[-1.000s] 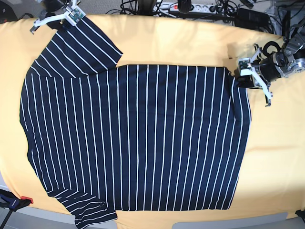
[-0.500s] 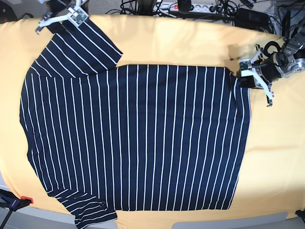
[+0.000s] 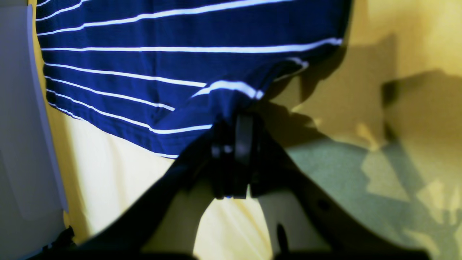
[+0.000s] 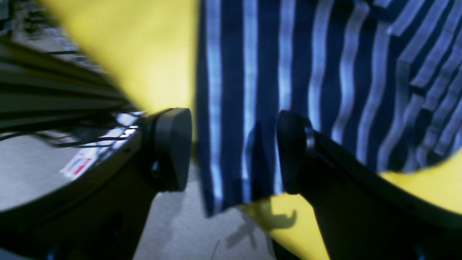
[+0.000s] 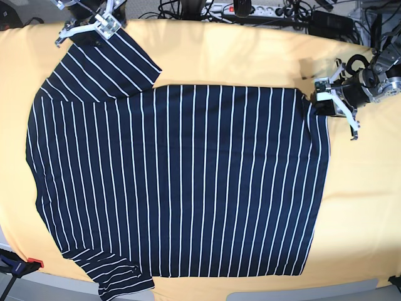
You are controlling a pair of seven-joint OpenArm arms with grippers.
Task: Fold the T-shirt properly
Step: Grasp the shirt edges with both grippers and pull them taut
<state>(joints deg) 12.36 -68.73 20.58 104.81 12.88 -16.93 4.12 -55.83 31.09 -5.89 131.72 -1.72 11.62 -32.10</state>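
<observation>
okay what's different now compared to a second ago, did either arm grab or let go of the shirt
The right gripper opened wider over the sleeve end, but it wasn't holding anything. The left gripper stayed shut on the T-shirt hem corner. The shirt lies flat as before.

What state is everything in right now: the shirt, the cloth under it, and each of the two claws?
T-shirt: spread flat, unfolded, one hem corner bunched and pinched.
Yellow cloth: lying under the shirt, covering the table.
Left gripper: jaws shut on the T-shirt's hem corner.
Right gripper: jaws open, either side of the sleeve's edge, gripping nothing.
</observation>
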